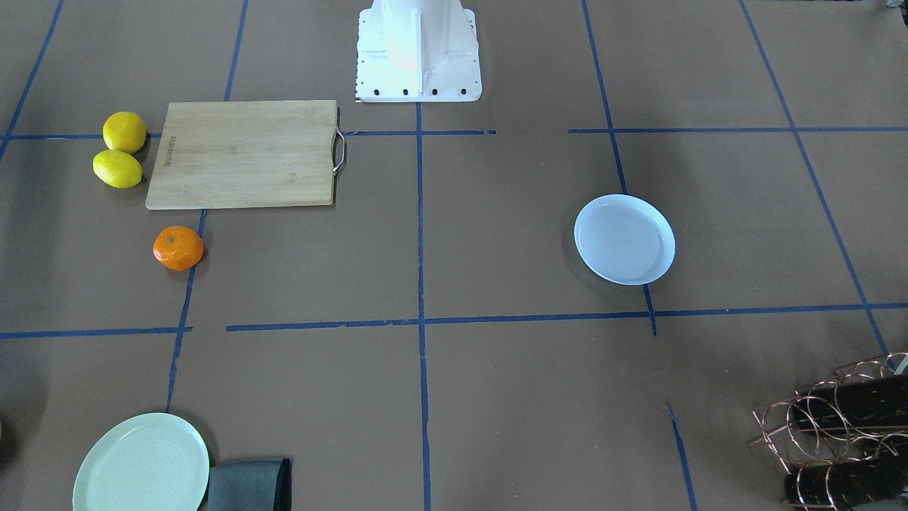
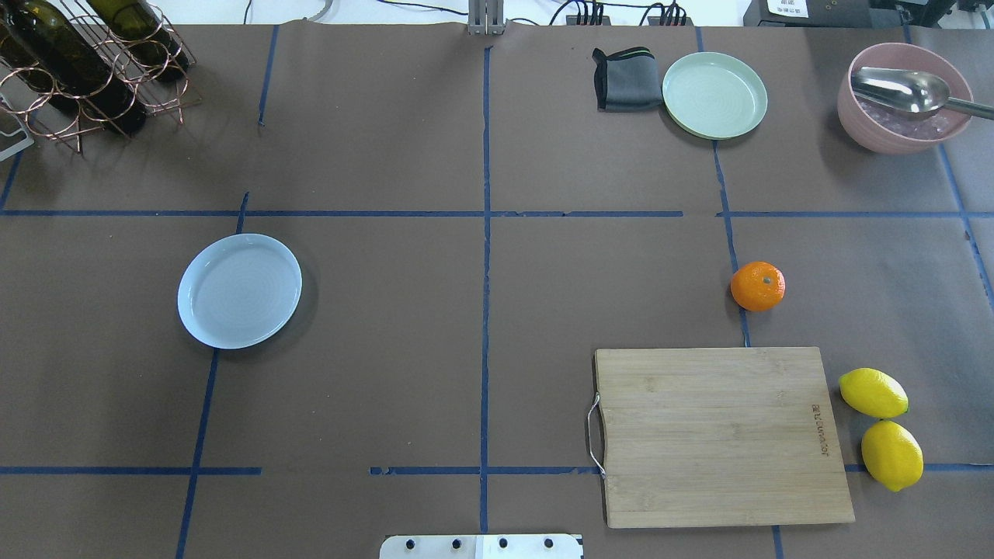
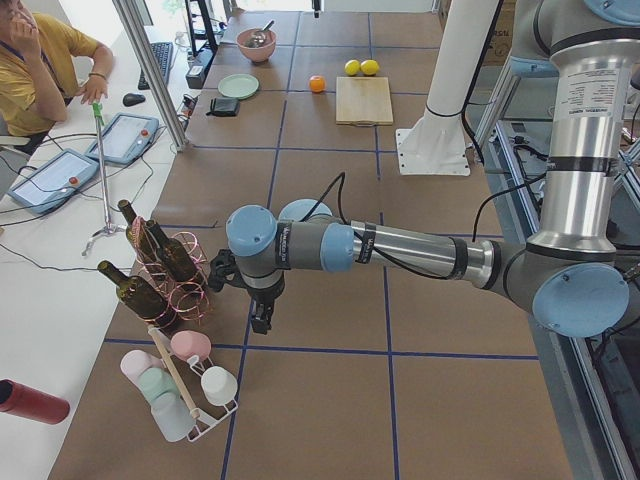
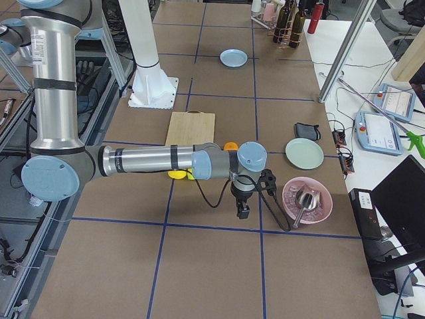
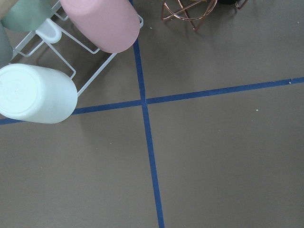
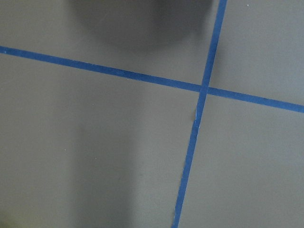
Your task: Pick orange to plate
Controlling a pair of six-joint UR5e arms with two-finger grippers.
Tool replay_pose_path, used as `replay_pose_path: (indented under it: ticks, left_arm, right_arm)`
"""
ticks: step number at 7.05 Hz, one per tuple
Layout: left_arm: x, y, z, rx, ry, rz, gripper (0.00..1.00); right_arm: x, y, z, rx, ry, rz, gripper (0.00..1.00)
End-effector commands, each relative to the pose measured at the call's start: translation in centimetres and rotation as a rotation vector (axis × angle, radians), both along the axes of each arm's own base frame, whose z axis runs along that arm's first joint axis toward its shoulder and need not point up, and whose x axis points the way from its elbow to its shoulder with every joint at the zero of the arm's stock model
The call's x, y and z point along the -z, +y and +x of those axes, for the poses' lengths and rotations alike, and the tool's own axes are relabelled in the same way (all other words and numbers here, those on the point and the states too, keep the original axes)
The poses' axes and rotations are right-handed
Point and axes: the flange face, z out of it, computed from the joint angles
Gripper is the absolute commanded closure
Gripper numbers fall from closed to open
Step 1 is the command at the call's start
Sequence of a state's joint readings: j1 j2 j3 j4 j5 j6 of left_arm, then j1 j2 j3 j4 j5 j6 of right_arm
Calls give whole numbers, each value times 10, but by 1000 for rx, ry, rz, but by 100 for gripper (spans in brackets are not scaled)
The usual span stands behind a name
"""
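Cups crowd the top corner of the left wrist camera's view, a pink cup (image 5: pixel 102 21) and a white cup (image 5: pixel 35 95) lying on a white rack (image 5: pixel 49 31); below them spreads the brown table (image 5: pixel 228 156) with a crossing of blue tape (image 5: pixel 147 133). That end is the tight one. In the left side view the left arm (image 3: pixel 400 245) reaches level from its elbow out over the table, wrist bent so the left gripper (image 3: pixel 260 322) points straight down above the paper, near the cup rack and a copper wine rack (image 3: pixel 185 290). Whether its jaws are parted or closed cannot be told from there. The right arm (image 4: pixel 139 159) does the same at the other end, forearm level, with the right gripper (image 4: pixel 243 211) hanging nose-down near a pink bowl (image 2: pixel 862 128) that holds a spoon (image 2: pixel 901 89); its jaws cannot be judged either. A wide stretch of brown paper separates the plate (image 2: pixel 239 290), astride a tape line on the robot's left half, from the orange (image 2: pixel 758 286) on the right half. The orange sits on a tape line just past the far edge of a wooden board (image 2: pixel 718 435), not touching it, and two lemons (image 2: pixel 873 392) lie close together beside the board's right edge. Toward the far edge a green plate (image 2: pixel 714 95) touches a folded cloth (image 2: pixel 625 79). The orange is well apart from the left gripper and nearer the right one, peeking out from behind that arm's wrist in the right side view. The plate lies just behind the left wrist, partly hidden by it.
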State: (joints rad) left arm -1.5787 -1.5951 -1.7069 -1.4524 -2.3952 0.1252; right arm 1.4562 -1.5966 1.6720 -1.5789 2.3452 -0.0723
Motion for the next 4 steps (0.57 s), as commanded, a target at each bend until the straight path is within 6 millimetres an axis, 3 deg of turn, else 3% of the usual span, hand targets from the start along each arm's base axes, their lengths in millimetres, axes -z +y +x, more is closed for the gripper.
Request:
replay_pose_path:
  ticks: [1,3,4]
  left_arm:
    - [9,-4,3,-8,2,37,0]
    - [6,-7,12,-26,27,138,0]
    - [16,-9,26,-54,93,168,0]
  right_arm:
    - [-1,1,-9,15,-4,6,0]
    - [6,-2,-23,39,-17,41,0]
    - [10,-2,-24,41,-17,50,0]
